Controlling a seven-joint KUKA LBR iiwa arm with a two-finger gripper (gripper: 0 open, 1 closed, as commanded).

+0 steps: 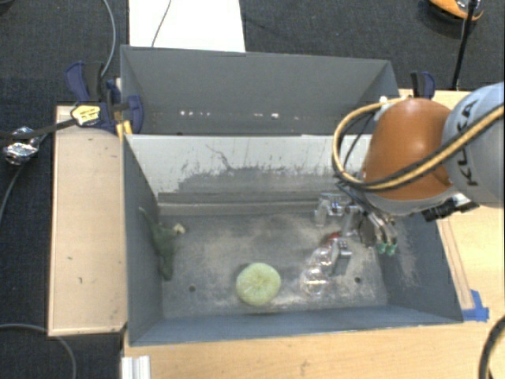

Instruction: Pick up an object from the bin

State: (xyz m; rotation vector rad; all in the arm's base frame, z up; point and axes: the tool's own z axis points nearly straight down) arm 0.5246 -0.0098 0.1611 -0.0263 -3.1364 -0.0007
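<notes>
Well off to the claw's left, against the left wall of the bin (260,93), lies a dark green thing (164,243), long and limp-looking. It may be a soft toy, but its kind is hard to make out and it blends into the grey floor. Nearer, still left of the claw and a little toward the front wall, a pale green round thing (258,283) sits by itself on the floor, apart from everything else and open on all sides. Just beside the claw, at its lower left, a clear glinting thing (317,275) rests on the floor. Being see-through, its outline is mostly lost and only highlights give it away. The claw (341,253) hangs low in the bin right by it, so this is probably the thing to be picked, though touch cannot be confirmed. Whether the claw is open or closed cannot be told amid the metal and cables. The orange cover (410,144) above it hides the wrist and the bin's right corner.
</notes>
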